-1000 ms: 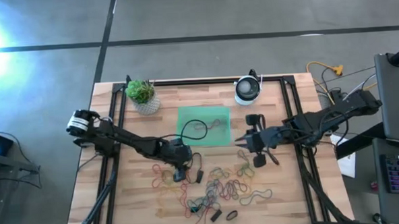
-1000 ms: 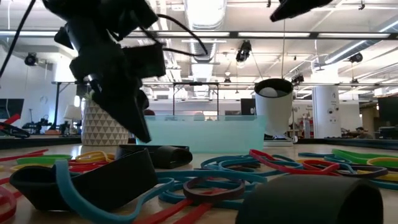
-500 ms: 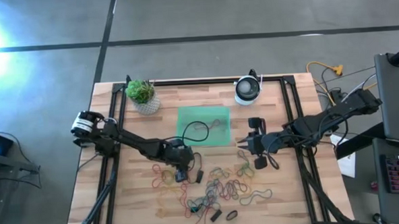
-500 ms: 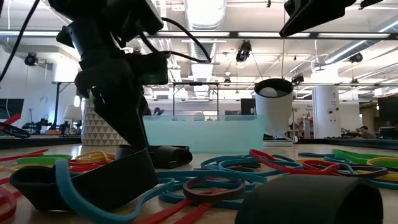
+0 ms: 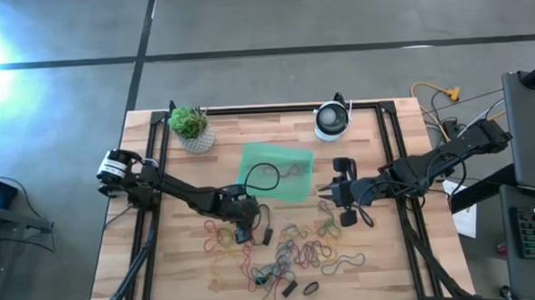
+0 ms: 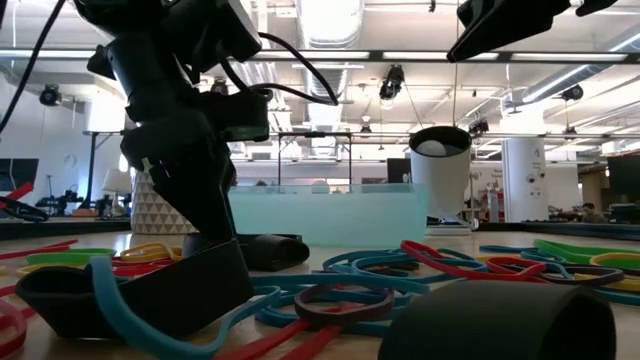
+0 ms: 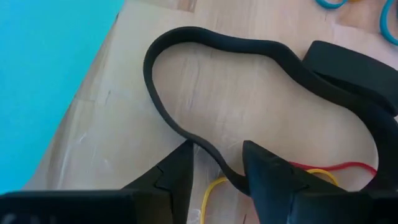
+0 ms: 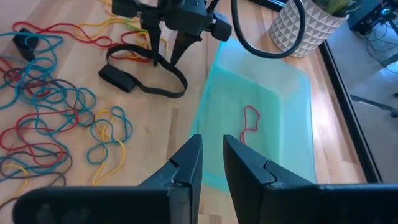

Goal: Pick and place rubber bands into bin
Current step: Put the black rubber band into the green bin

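Observation:
Many coloured rubber bands (image 5: 299, 253) lie loose on the wooden table, near its front edge. The green bin (image 5: 276, 172) sits behind them with a thin red band (image 8: 249, 121) on its floor. My left gripper (image 7: 216, 158) points steeply down at a wide black band (image 7: 205, 46) that lies flat on the table just in front of the bin. It is open, and the band's strip runs between its fingertips. My right gripper (image 8: 211, 155) hangs above the bin's right edge, open by a narrow gap, with nothing between its fingers. My left gripper comes from above, slanting down, with one finger (image 7: 180, 165) on each side of the black band's strip (image 7: 200, 142), across it. The band lies on the table. Whether the fingers touch the strip, I cannot tell.
A white pot with a green plant (image 5: 192, 131) stands at the far left. A round white and dark device (image 5: 331, 120) stands at the back edge, just right of the middle. Short black loops (image 5: 311, 286) lie near the front edge. Black frame rails (image 5: 390, 163) run along both table sides.
My left gripper has tipped down onto the black band, and its fingertips now reach the table. The bin has turned slightly on the table.

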Tool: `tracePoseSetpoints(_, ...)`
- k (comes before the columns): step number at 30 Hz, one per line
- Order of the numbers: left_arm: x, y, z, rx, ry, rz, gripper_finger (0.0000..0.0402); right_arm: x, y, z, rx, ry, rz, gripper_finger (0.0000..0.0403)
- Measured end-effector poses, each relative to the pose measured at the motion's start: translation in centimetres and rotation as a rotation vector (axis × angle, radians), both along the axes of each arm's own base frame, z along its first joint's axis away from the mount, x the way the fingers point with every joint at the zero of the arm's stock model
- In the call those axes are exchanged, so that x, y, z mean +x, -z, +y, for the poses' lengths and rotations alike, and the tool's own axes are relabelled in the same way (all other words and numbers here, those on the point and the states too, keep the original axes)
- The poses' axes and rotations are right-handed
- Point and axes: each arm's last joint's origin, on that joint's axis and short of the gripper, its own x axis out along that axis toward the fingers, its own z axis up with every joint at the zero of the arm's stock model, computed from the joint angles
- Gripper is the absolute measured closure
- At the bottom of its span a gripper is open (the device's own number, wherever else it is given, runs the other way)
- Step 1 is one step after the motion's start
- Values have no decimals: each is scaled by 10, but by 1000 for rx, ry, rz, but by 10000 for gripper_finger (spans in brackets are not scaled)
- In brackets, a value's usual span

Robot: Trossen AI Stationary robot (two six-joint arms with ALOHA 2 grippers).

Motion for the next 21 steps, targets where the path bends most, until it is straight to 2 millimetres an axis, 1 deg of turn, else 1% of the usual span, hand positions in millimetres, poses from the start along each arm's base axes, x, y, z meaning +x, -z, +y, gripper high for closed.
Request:
tracePoseSetpoints(12,2,-7,-2,-10,3,-24,357,0,0,0,-3,-1,-1,344)
tracePoseSetpoints(21,0,-9,-11,-9,31,-30,399,0,0,0,1,1,-2,344)
